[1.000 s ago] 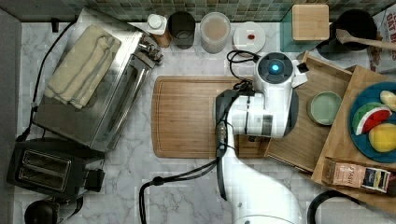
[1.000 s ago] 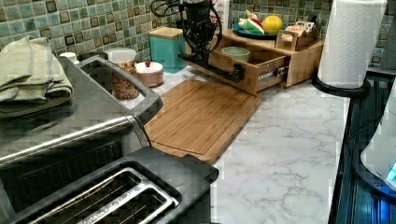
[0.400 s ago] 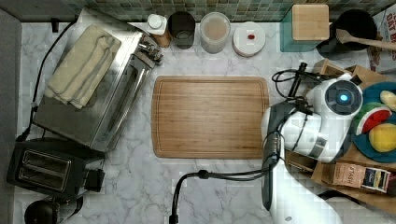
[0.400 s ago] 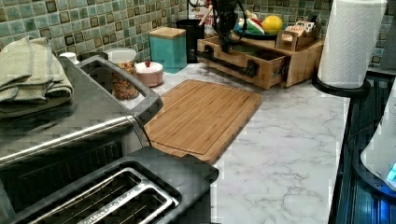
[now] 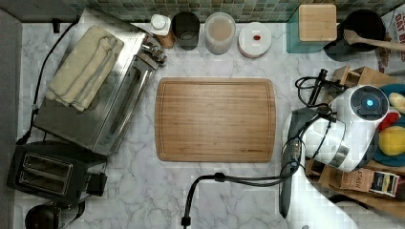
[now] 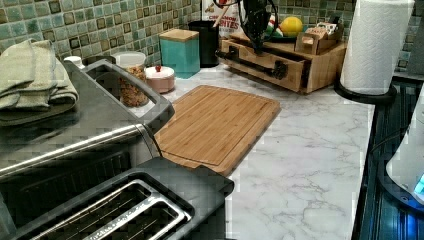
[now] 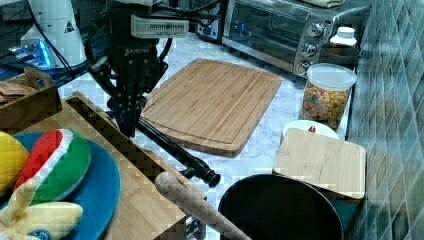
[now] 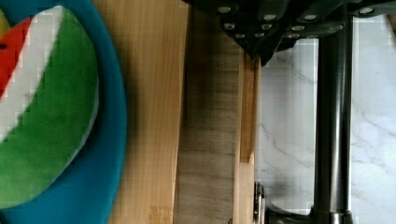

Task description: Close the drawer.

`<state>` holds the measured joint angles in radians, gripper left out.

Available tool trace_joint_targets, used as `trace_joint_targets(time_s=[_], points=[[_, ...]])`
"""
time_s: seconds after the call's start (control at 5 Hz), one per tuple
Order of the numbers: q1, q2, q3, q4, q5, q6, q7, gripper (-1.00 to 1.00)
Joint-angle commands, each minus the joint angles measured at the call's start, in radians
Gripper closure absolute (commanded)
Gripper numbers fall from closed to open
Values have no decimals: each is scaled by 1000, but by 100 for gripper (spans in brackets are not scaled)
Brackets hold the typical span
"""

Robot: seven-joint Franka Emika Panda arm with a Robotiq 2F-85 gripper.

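marble surface [image 5: 143, 191] carries a bamboo cutting board [image 5: 215, 119] at the top view's middle, a toaster oven [image 5: 95, 86] on the top view's left, and the white arm over the wooden organizer on the top view's right. left view: the drawer [image 6: 260, 62] still stands slightly out of its wooden box, black bar handle [image 6: 250, 62] out front, gripper [image 6: 258, 47] at its top edge. right view: gripper [image 7: 127, 127] points down just behind the handle [image 7: 175, 150]. wrist view: the fingers [image 8: 261, 51] meet the drawer's front edge [image 8: 247, 107]; how far apart they stand, i cannot tell.
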<state>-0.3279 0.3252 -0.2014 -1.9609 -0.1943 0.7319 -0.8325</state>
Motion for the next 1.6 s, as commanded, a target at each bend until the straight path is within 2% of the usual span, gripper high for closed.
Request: trace_joint_targets(time_s=[0.2, 1.0, 1.6], points=[[18, -69, -94, 55, -144, -128, 143, 100], [50, -66, -129, 55, -134, -125, 135, 100], [50, -66, -129, 54, -134, -125, 135, 100]])
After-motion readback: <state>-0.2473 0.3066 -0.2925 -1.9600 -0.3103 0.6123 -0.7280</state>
